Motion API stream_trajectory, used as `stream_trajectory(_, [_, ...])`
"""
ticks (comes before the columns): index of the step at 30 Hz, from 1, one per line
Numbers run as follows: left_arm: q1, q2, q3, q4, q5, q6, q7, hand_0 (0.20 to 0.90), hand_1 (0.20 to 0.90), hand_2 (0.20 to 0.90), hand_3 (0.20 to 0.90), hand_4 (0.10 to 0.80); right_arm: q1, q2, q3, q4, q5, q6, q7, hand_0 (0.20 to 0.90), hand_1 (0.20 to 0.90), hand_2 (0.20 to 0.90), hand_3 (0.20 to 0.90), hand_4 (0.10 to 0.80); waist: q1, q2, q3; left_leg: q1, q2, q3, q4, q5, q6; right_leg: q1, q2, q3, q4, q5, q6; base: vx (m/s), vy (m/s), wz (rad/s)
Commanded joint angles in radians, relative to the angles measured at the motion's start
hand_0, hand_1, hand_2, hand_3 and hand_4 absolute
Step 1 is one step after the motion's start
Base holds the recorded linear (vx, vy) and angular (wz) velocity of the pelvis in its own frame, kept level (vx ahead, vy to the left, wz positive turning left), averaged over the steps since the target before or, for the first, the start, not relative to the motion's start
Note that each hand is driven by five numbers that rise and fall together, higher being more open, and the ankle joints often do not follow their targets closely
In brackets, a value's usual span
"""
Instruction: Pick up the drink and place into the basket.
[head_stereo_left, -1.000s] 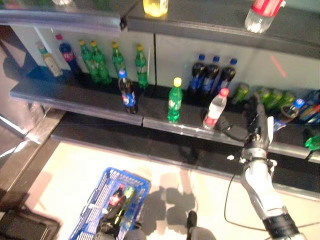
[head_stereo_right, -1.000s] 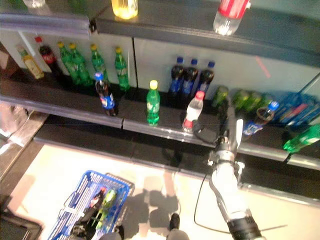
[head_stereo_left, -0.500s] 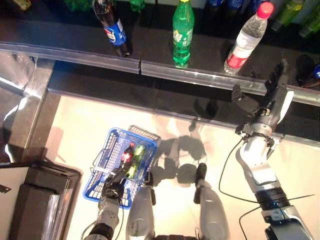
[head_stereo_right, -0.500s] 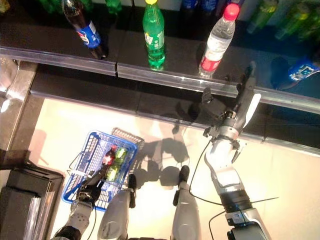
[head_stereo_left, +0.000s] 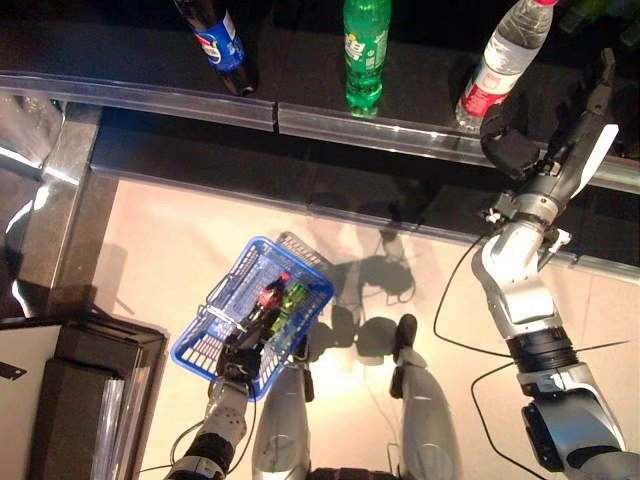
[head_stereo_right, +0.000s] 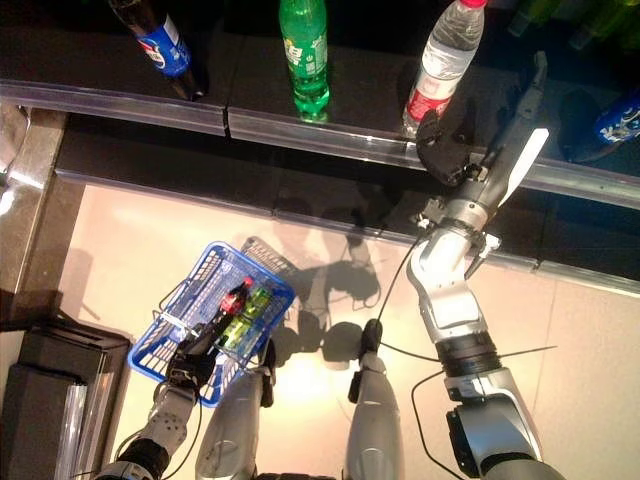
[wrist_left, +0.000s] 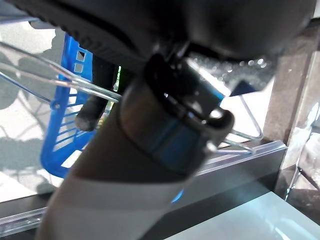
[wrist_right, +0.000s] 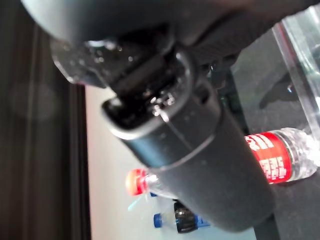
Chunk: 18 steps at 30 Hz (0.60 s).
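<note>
A clear water bottle (head_stereo_left: 505, 55) with a red label and cap stands on the dark shelf (head_stereo_left: 300, 85), and it also shows in the right wrist view (wrist_right: 280, 160). My right hand (head_stereo_left: 553, 165) is open just right of it, in front of the shelf rail, fingers pointing level and forward and thumb close to the bottle's base without touching. The blue basket (head_stereo_left: 225, 300) hangs low at the left. It holds a dark cola bottle (head_stereo_left: 268, 298) and a green bottle (head_stereo_left: 291, 299). My left hand (head_stereo_left: 241, 355) is curled round its wire handle at the near rim.
A blue-labelled cola bottle (head_stereo_left: 215, 45) and a green bottle (head_stereo_left: 365, 50) stand further left on the same shelf. A metal rail (head_stereo_left: 180, 98) runs along the shelf's front edge. A dark case (head_stereo_left: 70, 400) sits on the floor at lower left.
The camera has tipped further down. My right hand has come down to the shelf rail, its thumb now near the water bottle's base. The basket stays in my left hand.
</note>
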Motion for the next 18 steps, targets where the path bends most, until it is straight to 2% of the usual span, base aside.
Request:
stream_trajectory(1, [0.083, 0.050, -0.026, -0.076, -0.005, -0.051, -0.032, 0.300, 0.300, 0.300, 0.200, 0.100, -0.144, -0.080, -0.042, -0.066, 0.073, -0.048, 0.023, 0.900, 0.900, 0.900, 0.900, 0.800, 0.018, -0.002, -0.009, -0.111, -0.025, -0.069, -0.008, 0.215, 0.008, 0.066, -0.011, 0.016, 0.113, -0.148, -0.028, 0.031, -0.023, 0.01])
stream_trajectory(8, [0.089, 0.057, -0.035, -0.058, 0.010, -0.039, -0.034, 0.300, 0.300, 0.300, 0.200, 0.100, -0.213, -0.086, -0.029, 0.019, 0.151, -0.037, 0.049, 0.900, 0.900, 0.900, 0.900, 0.800, 0.037, 0.010, -0.009, -0.117, -0.036, -0.081, -0.004, 0.217, 0.010, 0.056, -0.015, 0.010, 0.126, -0.157, -0.035, 0.032, -0.012, 0.01])
stream_trajectory(18, [0.082, 0.065, -0.052, -0.055, 0.022, -0.026, -0.037, 0.300, 0.300, 0.300, 0.200, 0.100, -0.297, -0.115, 0.014, 0.063, 0.147, 0.023, 0.090, 0.900, 0.900, 0.900, 0.900, 0.800, 0.049, 0.022, -0.009, -0.124, -0.051, -0.083, -0.014, 0.203, 0.021, 0.020, -0.021, 0.007, 0.154, -0.161, -0.036, 0.014, -0.008, 0.04])
